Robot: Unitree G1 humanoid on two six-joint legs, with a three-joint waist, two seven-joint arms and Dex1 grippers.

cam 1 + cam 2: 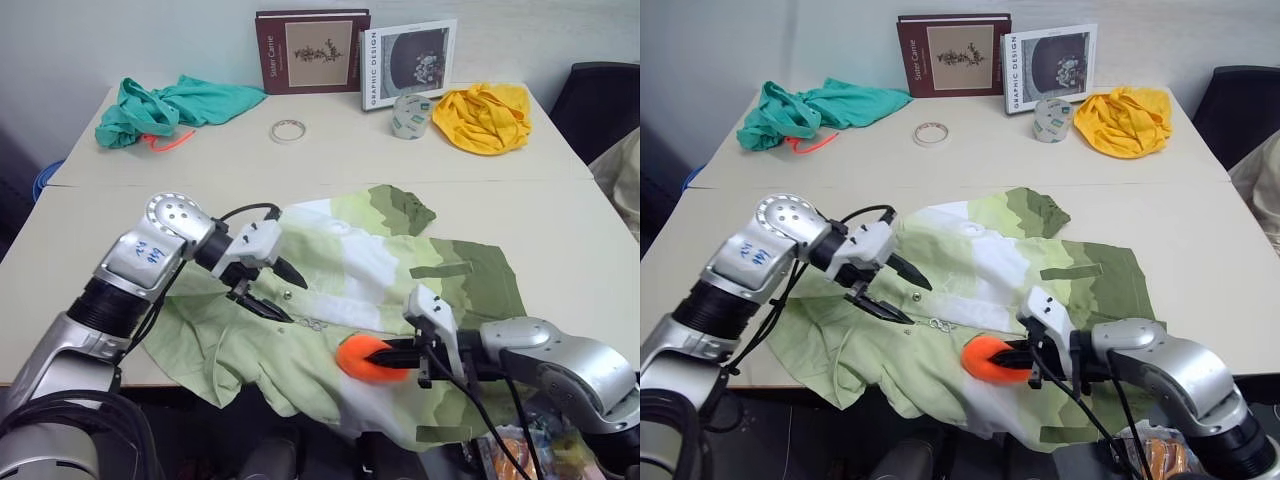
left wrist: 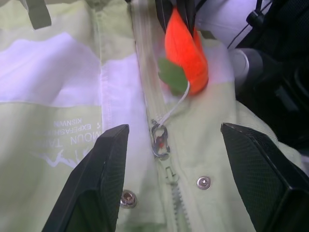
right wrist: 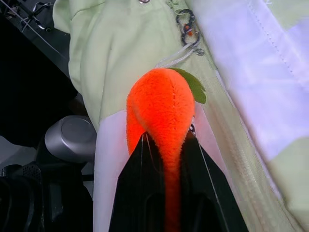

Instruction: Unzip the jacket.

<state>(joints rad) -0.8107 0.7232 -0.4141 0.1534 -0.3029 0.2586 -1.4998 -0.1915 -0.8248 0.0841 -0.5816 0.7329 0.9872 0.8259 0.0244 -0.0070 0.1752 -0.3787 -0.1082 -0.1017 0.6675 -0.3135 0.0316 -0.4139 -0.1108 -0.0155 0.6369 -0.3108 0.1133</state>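
Note:
The jacket (image 1: 400, 270), in pale lime, white and olive blocks, lies spread over the near table, hanging over its front edge. Its metal zipper pull (image 2: 160, 140) sits on the zip line between small snaps. A thin cord ties the pull to an orange plush carrot charm (image 3: 159, 106) with a green leaf. My right gripper (image 1: 388, 356) is shut on the carrot's narrow end, near the table's front edge. Just above the zipper pull hovers my left gripper (image 2: 175, 128), open, its fingers on either side of the zip and holding nothing.
On the far table lie a teal cloth (image 1: 160, 108) at the left and a yellow cloth (image 1: 487, 115) at the right. Between them sit a tape ring (image 1: 288, 130) and a tape roll (image 1: 410, 115). Two books (image 1: 312, 50) lean on the wall.

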